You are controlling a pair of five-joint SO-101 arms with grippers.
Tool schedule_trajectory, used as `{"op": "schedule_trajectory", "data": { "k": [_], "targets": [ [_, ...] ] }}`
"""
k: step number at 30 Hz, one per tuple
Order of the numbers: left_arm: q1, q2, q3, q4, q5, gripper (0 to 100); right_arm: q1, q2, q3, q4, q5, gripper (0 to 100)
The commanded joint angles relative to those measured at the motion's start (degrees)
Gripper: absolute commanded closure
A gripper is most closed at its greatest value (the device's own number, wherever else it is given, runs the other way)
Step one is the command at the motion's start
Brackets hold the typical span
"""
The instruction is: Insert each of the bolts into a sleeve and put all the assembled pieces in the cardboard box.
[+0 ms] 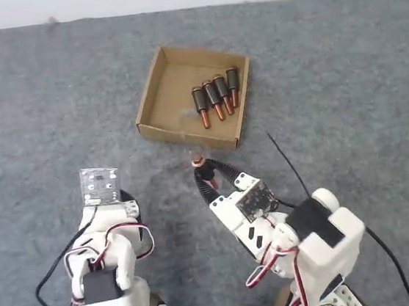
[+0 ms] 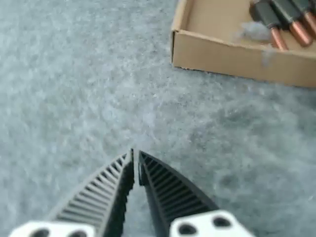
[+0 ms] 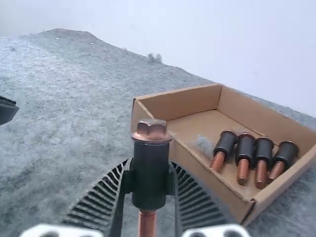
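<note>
Counter [image 1: 343,71] is a fuzzy mottled grey. Cardboard box [image 1: 175,90] is plain tan, and the four pieces [image 1: 221,88] in it are black sleeves [image 1: 199,98] on shiny copper bolts [image 1: 205,120], same combo on the fifth piece [image 3: 149,148] near the box. Left pincer [image 2: 136,155] and right pincer [image 3: 149,173] are black, ribbed; arms [image 1: 319,251] white.

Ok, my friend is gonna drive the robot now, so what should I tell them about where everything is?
Right gripper: shut on an assembled piece, a bolt in its sleeve with the head up, held just short of the cardboard box's near wall.
Left gripper: shut, holding nothing, over the grey carpet near the box's corner.
Done: four assembled pieces lie side by side in the box.
Left: carry the held piece over the wall and let it go inside the box.
</note>
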State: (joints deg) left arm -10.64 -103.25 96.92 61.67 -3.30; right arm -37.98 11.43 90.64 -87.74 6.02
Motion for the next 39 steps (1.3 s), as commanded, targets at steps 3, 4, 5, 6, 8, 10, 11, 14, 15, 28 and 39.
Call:
{"op": "schedule_trajectory", "data": {
  "k": [3,4,5,6,8,10,11,14,15,28,39],
  "targets": [
    [-0.35,-1.14,-0.40,2.46,-2.37,99,3.74,-12.79,4.04,0.13,1.05,99.2],
    [-0.35,-1.14,-0.40,2.99,-2.37,99,4.35,-14.46,4.66,0.13,1.05,99.2],
    [-0.35,-1.14,-0.40,3.08,-2.37,99,4.79,-15.87,5.27,0.13,1.05,99.2],
    [-0.35,-1.14,-0.40,3.16,-2.37,99,5.05,-16.75,5.36,0.31,1.05,99.2],
    [-0.35,-1.14,-0.40,3.34,-2.37,99,5.23,-18.77,5.27,3.38,1.05,99.2],
    [-0.62,-1.14,-0.40,3.34,-2.37,99,5.05,-20.53,4.48,7.69,1.05,99.2],
    [-0.62,-1.14,-0.40,3.34,-2.37,99,5.05,-21.58,3.78,10.15,1.05,99.2],
    [-0.62,-1.14,-0.40,3.34,-2.37,99,5.23,-25.71,0.79,18.42,1.05,99.2],
    [-0.70,-1.14,-0.40,3.34,-2.37,99,5.32,-27.38,-0.44,22.02,1.05,99.2],
    [-0.62,-1.14,-0.40,3.43,-2.20,99,5.85,-39.60,-28.40,73.36,0.97,99.2],
    [-0.62,-1.14,-0.40,3.43,-2.20,99,10.42,-13.05,-67.69,93.85,0.62,99.2]
  ]
}}
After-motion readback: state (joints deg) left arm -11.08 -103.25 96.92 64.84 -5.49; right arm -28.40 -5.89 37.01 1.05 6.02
